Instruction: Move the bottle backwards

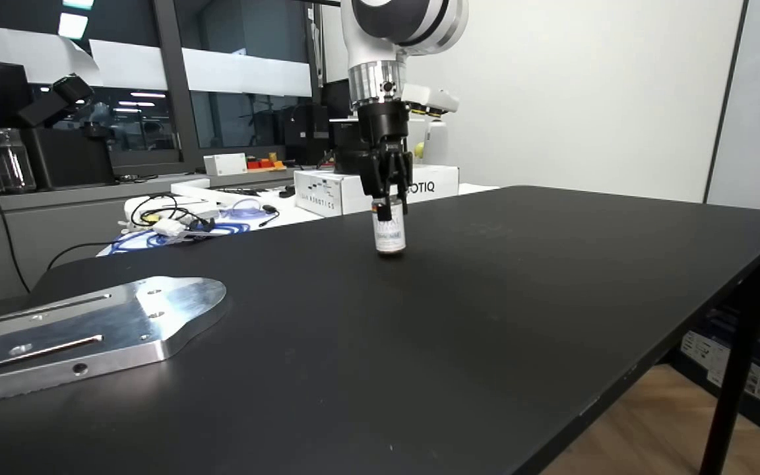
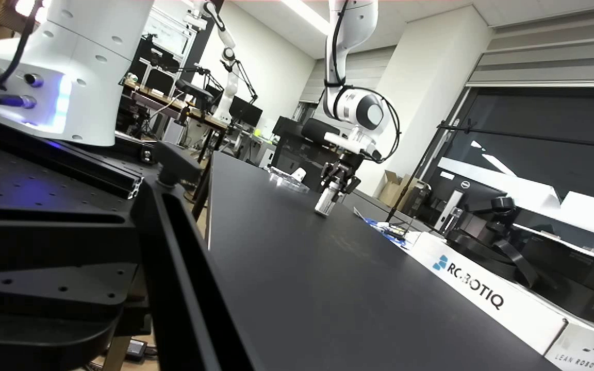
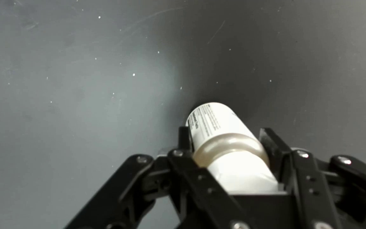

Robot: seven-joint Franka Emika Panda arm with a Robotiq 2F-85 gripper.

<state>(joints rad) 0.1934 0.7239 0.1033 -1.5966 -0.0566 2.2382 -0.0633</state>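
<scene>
Hand (image 3: 226, 135) opening around bottle (image 3: 229, 143), a pad (image 3: 184, 140) on each side, so I'm letting go of it. Wrist view: my fingers come in from 6 o'clock, bottle between them, its cap (image 3: 243, 173) toward 5, its bottom toward 11. Cap white; label (image 3: 213, 122) white with dark print, mostly too small to read; shoulder pale and shiny. Behind it all is the black, speckled tabletop (image 3: 75, 133); can't tell if the bottle's bottom touches it or sits just above.

In an exterior view a metal plate (image 1: 90, 316) lies on the tabletop, between 8 and 9 o'clock from the bottle, well apart; cables (image 1: 175, 221) at 9, past the edge. Bottle there looks close to upright, near the edge at 12 o'clock, its top hidden by my fingers, which point down.

In an exterior view a white ROBOTIQ box (image 2: 488, 288) is at 4 o'clock from the bottle, monitor (image 2: 469, 201) at 3, robot base (image 2: 75, 72) at 10, well apart. Plate also at 10, much nearer the bottle.
</scene>
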